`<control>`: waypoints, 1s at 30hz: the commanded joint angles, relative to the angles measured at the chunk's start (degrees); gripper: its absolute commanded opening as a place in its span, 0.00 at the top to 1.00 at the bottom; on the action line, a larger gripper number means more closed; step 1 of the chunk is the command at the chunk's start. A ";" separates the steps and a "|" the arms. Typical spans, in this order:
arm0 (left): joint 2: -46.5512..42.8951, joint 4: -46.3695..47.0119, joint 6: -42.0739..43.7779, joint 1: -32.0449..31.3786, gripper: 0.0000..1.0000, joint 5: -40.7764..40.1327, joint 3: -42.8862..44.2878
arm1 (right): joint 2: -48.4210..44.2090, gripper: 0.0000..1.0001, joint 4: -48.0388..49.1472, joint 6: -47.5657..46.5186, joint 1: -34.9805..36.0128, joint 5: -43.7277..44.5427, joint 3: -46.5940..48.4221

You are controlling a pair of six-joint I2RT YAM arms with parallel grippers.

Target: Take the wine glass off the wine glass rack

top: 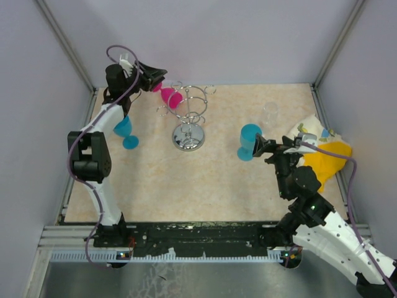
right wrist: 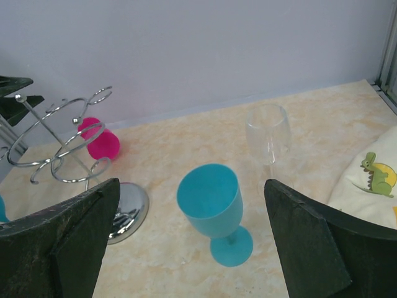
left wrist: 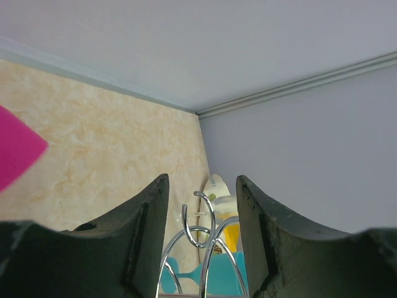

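Observation:
The wine glass rack (top: 189, 118), a silvery wire stand on a round shiny base, stands at the back middle of the table. A pink wine glass (top: 169, 97) hangs tilted at its left side. My left gripper (top: 160, 79) is right above the glass's upper end. In the left wrist view my left gripper (left wrist: 201, 180) is open, with the rack's loops (left wrist: 205, 233), a blue glass and a cloth showing beyond the gap. The pink glass (left wrist: 18, 149) lies outside the left finger. My right gripper (right wrist: 191, 183) stands wide open just short of an upright blue glass (right wrist: 211, 198).
A second blue glass (top: 127, 131) stands by the left arm. A clear glass (top: 270, 112) stands at the back right. A white and yellow cloth (top: 325, 155) lies at the right edge. Grey walls close in the table on three sides.

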 commanded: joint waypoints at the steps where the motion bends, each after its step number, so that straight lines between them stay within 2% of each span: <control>1: -2.71 2.21 1.48 -0.13 0.47 -1.85 -0.91 | -0.65 0.01 1.89 0.00 0.44 0.20 0.04; 7: -2.49 1.41 2.17 0.13 0.47 -2.76 -1.20 | -0.69 0.01 2.00 0.09 0.45 0.16 -0.04; 10: -1.90 -4.51 5.61 0.21 0.47 -6.46 1.41 | -0.65 0.01 1.92 0.04 0.43 0.12 -0.06; 18: 7.33 -31.61 13.39 0.53 0.40 -16.39 23.16 | -0.60 0.01 1.96 0.04 0.44 0.12 0.02; 24: 18.01 -52.74 16.96 1.49 0.31 -27.23 46.70 | -0.53 0.01 1.76 0.21 0.47 0.38 -0.37; 26: 19.46 -54.85 17.51 2.65 0.30 -29.01 48.67 | -0.60 0.01 1.56 0.23 0.45 0.55 -0.47; 30: 19.14 -55.64 19.21 4.78 0.30 -31.21 45.32 | -0.53 0.01 1.99 0.22 0.44 0.71 -0.98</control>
